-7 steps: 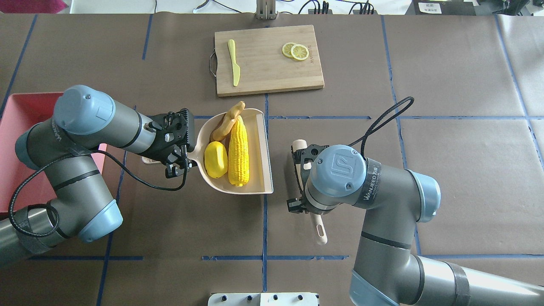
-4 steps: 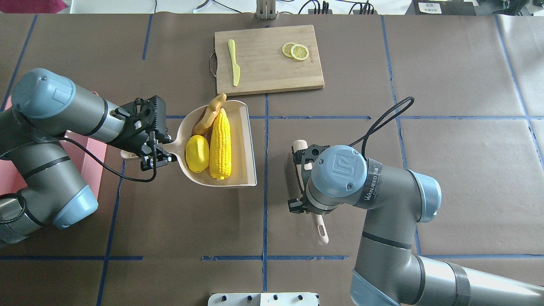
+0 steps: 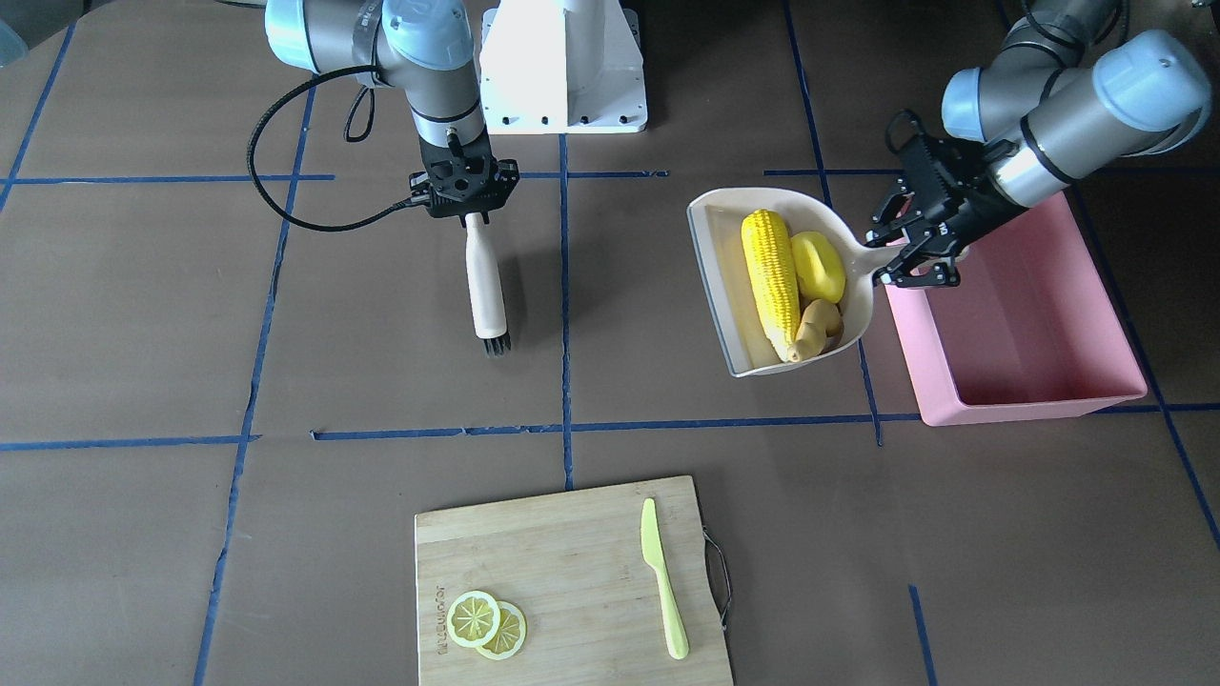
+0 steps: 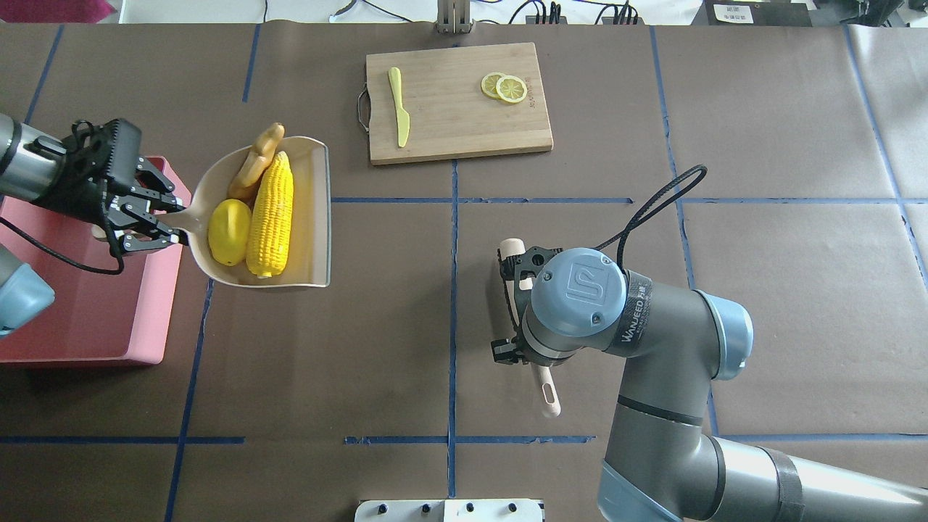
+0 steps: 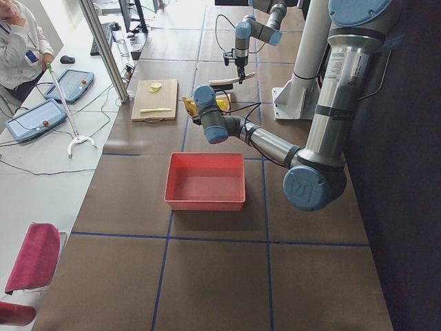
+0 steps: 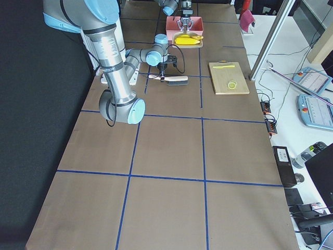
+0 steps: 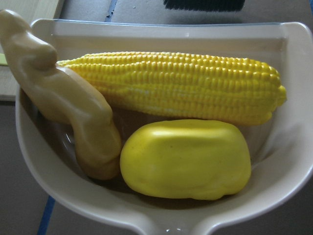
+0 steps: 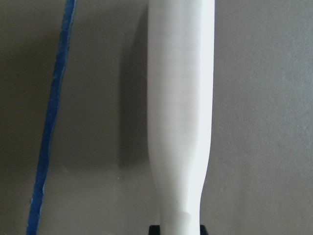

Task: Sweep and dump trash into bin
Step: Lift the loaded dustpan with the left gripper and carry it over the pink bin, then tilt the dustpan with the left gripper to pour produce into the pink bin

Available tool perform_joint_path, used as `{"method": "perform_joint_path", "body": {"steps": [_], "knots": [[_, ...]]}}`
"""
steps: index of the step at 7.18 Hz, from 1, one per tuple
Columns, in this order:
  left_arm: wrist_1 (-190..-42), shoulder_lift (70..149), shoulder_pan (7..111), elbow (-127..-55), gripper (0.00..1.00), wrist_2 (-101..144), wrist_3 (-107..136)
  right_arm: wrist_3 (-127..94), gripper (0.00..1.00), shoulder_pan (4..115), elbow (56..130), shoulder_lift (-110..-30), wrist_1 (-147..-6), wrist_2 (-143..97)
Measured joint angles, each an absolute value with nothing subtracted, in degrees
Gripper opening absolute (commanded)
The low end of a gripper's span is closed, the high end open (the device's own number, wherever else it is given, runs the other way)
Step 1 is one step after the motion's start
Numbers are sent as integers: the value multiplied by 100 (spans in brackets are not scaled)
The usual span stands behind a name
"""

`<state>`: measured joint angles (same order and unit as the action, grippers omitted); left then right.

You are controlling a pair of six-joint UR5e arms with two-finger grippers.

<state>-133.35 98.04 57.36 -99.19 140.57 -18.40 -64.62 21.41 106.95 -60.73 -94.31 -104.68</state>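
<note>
My left gripper (image 4: 156, 228) is shut on the handle of a cream dustpan (image 4: 315, 210) and holds it above the table. The gripper is over the right edge of the pink bin (image 4: 94, 319), and the pan itself is just right of the bin. In the pan lie the yellow corn cob (image 4: 270, 214), the small yellow lemon-like fruit (image 4: 229, 232) and the tan ginger root (image 4: 254, 163). The left wrist view shows the corn (image 7: 171, 85), fruit (image 7: 186, 159) and ginger (image 7: 73, 107) close up. My right gripper (image 3: 470, 211) is shut on the handle of a brush (image 3: 486, 286).
A wooden cutting board (image 4: 457, 101) at the far middle of the table carries a pale green knife (image 4: 399, 105) and flat lemon slices (image 4: 504, 87). The bin (image 3: 1010, 324) shows nothing inside. Blue tape lines cross the brown table cover.
My left arm has carried the loaded dustpan to the left, up to the bin's edge. The trash has stayed in the pan. The right arm and brush have not moved.
</note>
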Motion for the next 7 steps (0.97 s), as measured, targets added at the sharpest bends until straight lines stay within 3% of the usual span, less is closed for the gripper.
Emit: {"method": "perform_joint_path", "body": {"steps": [7], "knots": [[-13421,8962,8127,-8491,0,15520,-4431,-6469,0,2127,10671,-6073,-9431,-10415]]}}
